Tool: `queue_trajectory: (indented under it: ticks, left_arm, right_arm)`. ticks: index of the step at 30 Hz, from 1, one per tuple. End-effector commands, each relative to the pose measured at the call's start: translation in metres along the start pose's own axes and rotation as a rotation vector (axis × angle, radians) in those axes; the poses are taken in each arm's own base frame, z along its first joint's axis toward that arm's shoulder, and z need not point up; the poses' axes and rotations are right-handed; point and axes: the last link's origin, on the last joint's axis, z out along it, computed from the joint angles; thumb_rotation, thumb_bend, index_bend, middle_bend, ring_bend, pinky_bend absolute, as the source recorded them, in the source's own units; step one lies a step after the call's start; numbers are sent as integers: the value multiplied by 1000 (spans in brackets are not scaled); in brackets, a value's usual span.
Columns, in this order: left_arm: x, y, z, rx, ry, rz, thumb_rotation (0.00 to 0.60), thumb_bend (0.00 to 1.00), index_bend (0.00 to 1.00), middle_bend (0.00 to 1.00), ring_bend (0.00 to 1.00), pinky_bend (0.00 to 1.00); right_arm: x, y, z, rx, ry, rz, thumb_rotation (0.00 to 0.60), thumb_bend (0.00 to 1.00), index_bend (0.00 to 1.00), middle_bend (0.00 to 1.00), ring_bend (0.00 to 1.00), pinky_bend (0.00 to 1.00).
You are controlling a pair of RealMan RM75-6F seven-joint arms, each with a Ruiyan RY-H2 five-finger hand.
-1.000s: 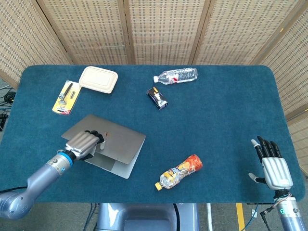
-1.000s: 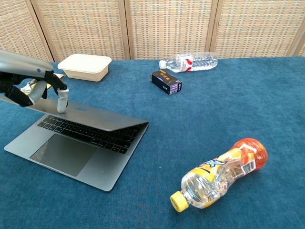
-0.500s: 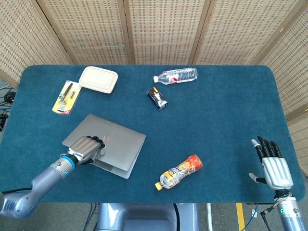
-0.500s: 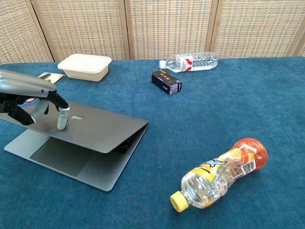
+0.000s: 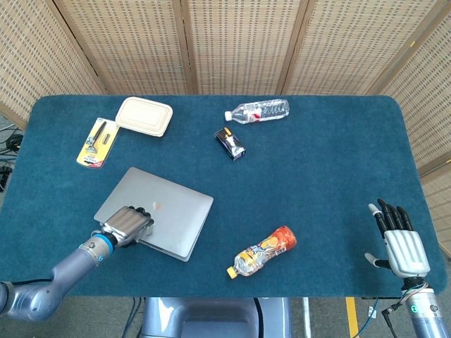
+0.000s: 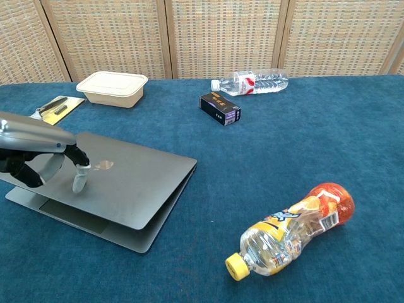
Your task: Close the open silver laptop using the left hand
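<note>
Laptop: the silver laptop (image 6: 126, 183) is lying on the near left part of the desk (image 5: 317, 176), with its lid almost down; in the chest view a thin gap is showing along the near edge, so it is not fully shut.
Left hand: the left hand (image 6: 38, 165) is resting on the lid near its left edge, fingers curled downward, one fingertip (image 6: 78, 184) touching the lid; it is pressing, not holding anything.
Step in hand: I judge this to be the last part of the closing, the lid being pushed onto the base.
Next move: it is probably calling for a little more downward pressing until the gap is gone, then lifting the hand away without dragging the laptop.
Right hand: the right hand (image 5: 398, 243) is waiting at the near right edge, fingers straight and apart, holding nothing.
Containers: a beige lidded box (image 5: 144, 116) is sitting at the far left, closed, so its content is hidden. A clear water bottle (image 5: 258, 110) is lying at the far side. A bottle with a yellow cap (image 6: 290, 230), lying near the middle, is looking almost empty.
</note>
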Motion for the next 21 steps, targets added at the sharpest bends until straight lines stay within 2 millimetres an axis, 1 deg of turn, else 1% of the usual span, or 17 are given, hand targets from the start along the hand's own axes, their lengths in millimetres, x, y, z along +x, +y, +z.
queue_trajectory:
  ticks: [1,7,21]
  left_arm:
    - [-5,2,2,-1,-13,1,600,1000,394,285,181,246]
    - [-11,4,5,2,-25,16,600,1000,394,285,181,246]
    - [-16,3,7,13,-43,12,600,1000,394,285,181,246]
  right_arm:
    - [0,0,0,-1,0,1,600,53,0,0,0,0]
    - [0,0,0,-3,-2,1,600,52,0,0,0,0]
    - [0,1,0,-3,0,2,600,53,0,0,0,0]
